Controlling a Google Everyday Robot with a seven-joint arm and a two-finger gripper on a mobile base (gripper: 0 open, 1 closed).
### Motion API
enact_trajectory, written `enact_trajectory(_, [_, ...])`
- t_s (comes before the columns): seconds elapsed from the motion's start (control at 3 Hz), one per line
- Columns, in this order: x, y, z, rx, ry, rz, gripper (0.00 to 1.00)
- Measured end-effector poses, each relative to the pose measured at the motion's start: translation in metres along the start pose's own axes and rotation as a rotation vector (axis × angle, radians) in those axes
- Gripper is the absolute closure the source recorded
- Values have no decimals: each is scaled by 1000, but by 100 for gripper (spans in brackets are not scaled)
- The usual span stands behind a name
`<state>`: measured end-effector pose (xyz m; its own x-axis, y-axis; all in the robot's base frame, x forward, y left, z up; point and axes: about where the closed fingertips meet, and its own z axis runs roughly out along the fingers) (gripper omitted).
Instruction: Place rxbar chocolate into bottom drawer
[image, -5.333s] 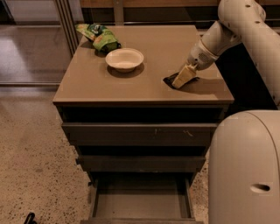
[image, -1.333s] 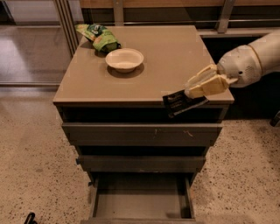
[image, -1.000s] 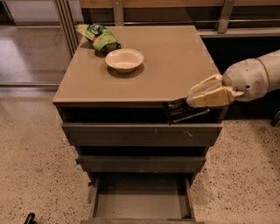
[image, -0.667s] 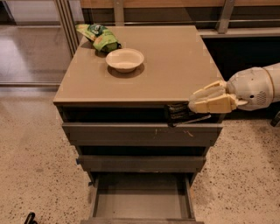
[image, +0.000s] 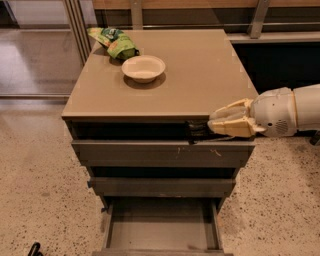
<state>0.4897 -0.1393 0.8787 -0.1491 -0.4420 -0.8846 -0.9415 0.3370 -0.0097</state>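
The gripper (image: 214, 124), jaws pinching the rxbar chocolate (image: 197, 131) at the front edge of the tabletop (image: 200, 75), should go slow to 6 o'clock & let go over the bottom drawer (image: 160, 232).

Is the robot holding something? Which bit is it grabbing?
Yes. The gripper, at the grey-brown cabinet's front edge, holds the small flat black snack-bar wrapper, jaws shut on its right end.

rxbar chocolate (image: 197, 132): black, held in gripper (image: 213, 122) at cabinet (image: 165, 95) front | bottom drawer (image: 160, 229): open
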Motion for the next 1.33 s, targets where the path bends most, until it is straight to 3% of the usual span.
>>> enact_trajectory(0.33, [-1, -17, 1, 65, -5, 1, 100])
enact_trajectory(1.0, [-2, -11, 8, 37, -10, -2, 100])
enact_trajectory(1.33, [17, -3, 21, 26, -15, 31, 100])
